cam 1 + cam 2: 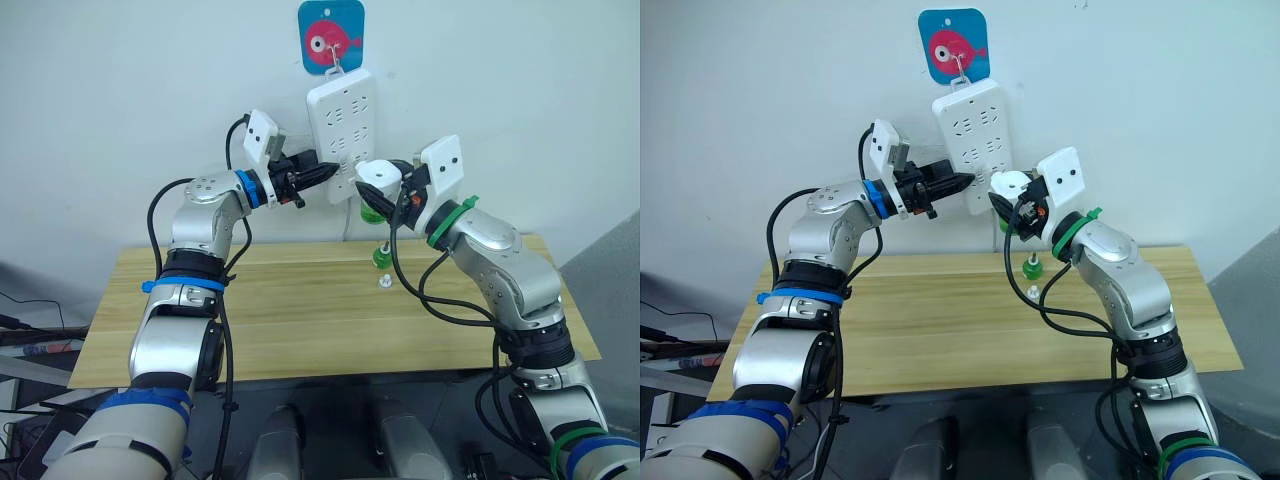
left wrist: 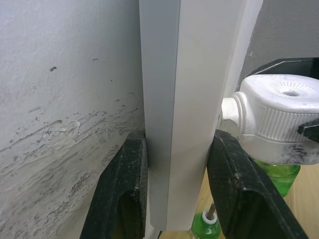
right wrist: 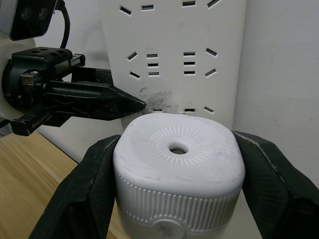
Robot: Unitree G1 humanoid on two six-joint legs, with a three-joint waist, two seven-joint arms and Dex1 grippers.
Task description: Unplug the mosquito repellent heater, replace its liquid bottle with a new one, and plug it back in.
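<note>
- A white wall (image 1: 120, 90) stands behind a wooden table (image 1: 300, 320), and a white power strip (image 1: 343, 130) hangs on it from a hook below a blue fish sticker (image 1: 330, 37).
- The left gripper (image 1: 328, 171) is clamped on the strip's left edge, one black finger (image 2: 122, 191) behind it and one in front.
- The right gripper (image 3: 174, 194) is closed on the mosquito repellent heater (image 3: 178, 172), held just beside the strip's lower sockets, near the left gripper's tips.
- A green bottle (image 2: 279, 175) hangs under the heater.
- Below the right gripper, another green bottle (image 1: 382, 256) and a small white piece (image 1: 384, 282) stand on the table.
</note>
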